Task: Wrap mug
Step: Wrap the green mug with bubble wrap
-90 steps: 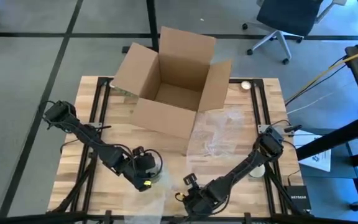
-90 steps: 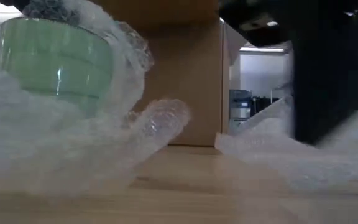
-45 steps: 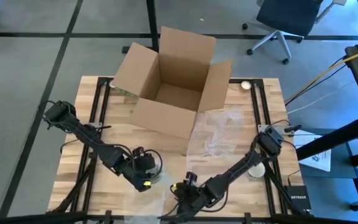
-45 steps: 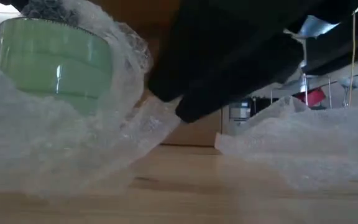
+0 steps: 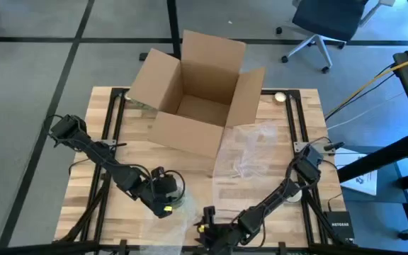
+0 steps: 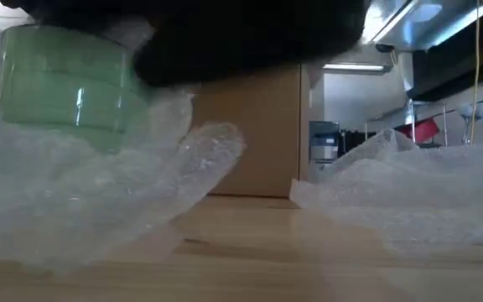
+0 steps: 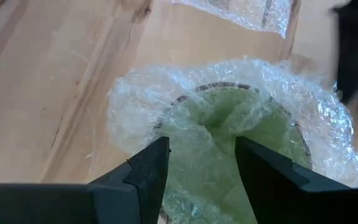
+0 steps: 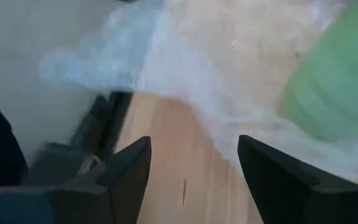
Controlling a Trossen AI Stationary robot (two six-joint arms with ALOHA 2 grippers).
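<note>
A green mug (image 6: 65, 84) sits in a sheet of bubble wrap (image 6: 74, 201) near the table's front edge, left of centre. The wrap is drawn over its rim (image 7: 229, 87) and sags into its mouth. My left gripper (image 5: 165, 205) stands over the mug, open. My right gripper (image 5: 205, 228) is at the front edge just right of the mug (image 8: 334, 81). It is open (image 8: 194, 168), with bare wood, the wrap's edge (image 8: 166, 68) and the mug ahead of it. My left gripper pinches no bubble wrap between its two fingers, which stand apart over the mug's mouth. The fingers come from above, pointing down. The wrap is several layers thick there and leaves the fingertips' ends in view; whether they touch the mug, I cannot tell.
An open cardboard box (image 5: 193, 92) stands at the table's far middle. A second bubble wrap sheet (image 5: 250, 152) lies right of centre, in front of the box. A small round thing (image 5: 280, 97) lies at the far right. Bare wood shows between the two sheets (image 6: 250, 243).
My right gripper has gone toward the table's left and near edge, closer to the mug. In the low view its dark body has swept across the top of the picture. The wrap's loose flap beside the mug has been nudged and has sprung back.
</note>
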